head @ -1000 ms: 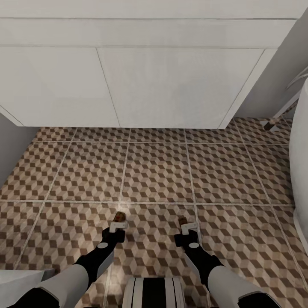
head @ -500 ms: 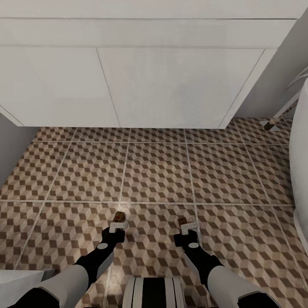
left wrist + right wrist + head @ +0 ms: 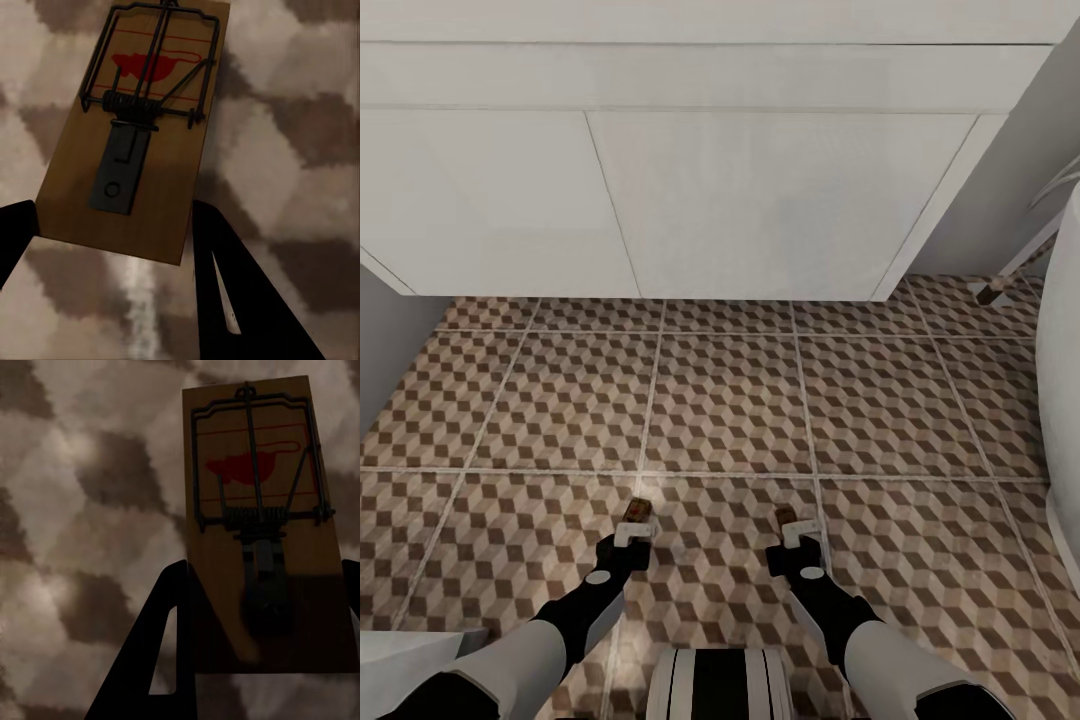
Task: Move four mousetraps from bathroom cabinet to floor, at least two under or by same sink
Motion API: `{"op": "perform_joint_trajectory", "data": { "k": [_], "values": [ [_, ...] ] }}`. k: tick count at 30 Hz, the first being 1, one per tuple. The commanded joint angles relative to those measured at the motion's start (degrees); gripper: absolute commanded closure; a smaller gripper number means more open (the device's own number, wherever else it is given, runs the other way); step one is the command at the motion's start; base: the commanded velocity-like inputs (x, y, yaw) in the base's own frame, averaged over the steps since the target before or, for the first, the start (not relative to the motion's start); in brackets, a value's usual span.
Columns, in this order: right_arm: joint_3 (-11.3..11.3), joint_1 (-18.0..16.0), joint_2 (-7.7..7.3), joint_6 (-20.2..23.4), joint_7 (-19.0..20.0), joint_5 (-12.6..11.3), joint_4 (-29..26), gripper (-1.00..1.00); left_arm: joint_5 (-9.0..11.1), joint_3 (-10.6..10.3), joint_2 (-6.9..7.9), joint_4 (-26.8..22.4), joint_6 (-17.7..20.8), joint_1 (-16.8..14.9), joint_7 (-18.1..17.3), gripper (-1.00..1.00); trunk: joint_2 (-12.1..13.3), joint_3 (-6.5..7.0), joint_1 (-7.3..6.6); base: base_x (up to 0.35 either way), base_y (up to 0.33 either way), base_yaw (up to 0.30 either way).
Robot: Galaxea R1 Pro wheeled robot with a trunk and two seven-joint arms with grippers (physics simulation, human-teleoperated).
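- Over the last second nothing has shifted: both my arms hang low over the bathroom floor, facing the white unit.
- My left gripper has its jaws clamped on a mousetrap.
- My right gripper likewise pinches a second mousetrap.
- Judging by this, neither is released yet; setting down comes next.

Head camera overlooks bathroom floor; wrist cameras view it close.

two mousetraps, two hands, one white unit
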Motion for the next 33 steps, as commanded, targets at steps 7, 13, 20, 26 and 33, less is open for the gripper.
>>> {"op": "perform_joint_trajectory", "data": {
  "k": [7, 13, 20, 26, 33],
  "values": [
    [0.26, -0.03, 0.09, 0.1, -0.39, 0.19, -0.27, 1.0, 0.29, -0.43, -0.23, -0.52, 0.04, -0.12, -0.03, 1.0, -0.01, -0.03, -0.01, 0.0, 0.0, 0.0],
    [0.26, -0.03, 0.2, 0.13, -0.39, 0.19, -0.29, 1.0, 0.27, -0.44, -0.39, -0.64, 0.06, -0.19, -0.26, 1.0, -0.01, -0.03, -0.01, 0.0, 0.0, 0.0],
    [0.26, -0.03, 0.13, 0.13, -0.41, 0.19, -0.29, 1.0, 0.27, -0.48, -0.42, -0.66, 0.06, -0.2, -0.09, 1.0, -0.01, -0.03, -0.01, 0.0, 0.0, 0.0],
    [0.26, -0.03, 0.12, 0.01, -0.47, 0.19, -0.43, 1.0, 0.27, -0.48, -0.43, -0.61, 0.06, -0.2, -0.05, 1.0, -0.01, -0.03, -0.01, 0.0, 0.0, 0.0],
    [0.26, -0.03, 0.12, 0.01, -0.47, 0.19, -2.18, 1.0, 0.27, -0.48, -0.43, -0.58, 0.06, -0.2, -0.28, 1.0, -0.01, -0.03, -0.01, 0.0, 0.0, 0.0]
  ]
}}
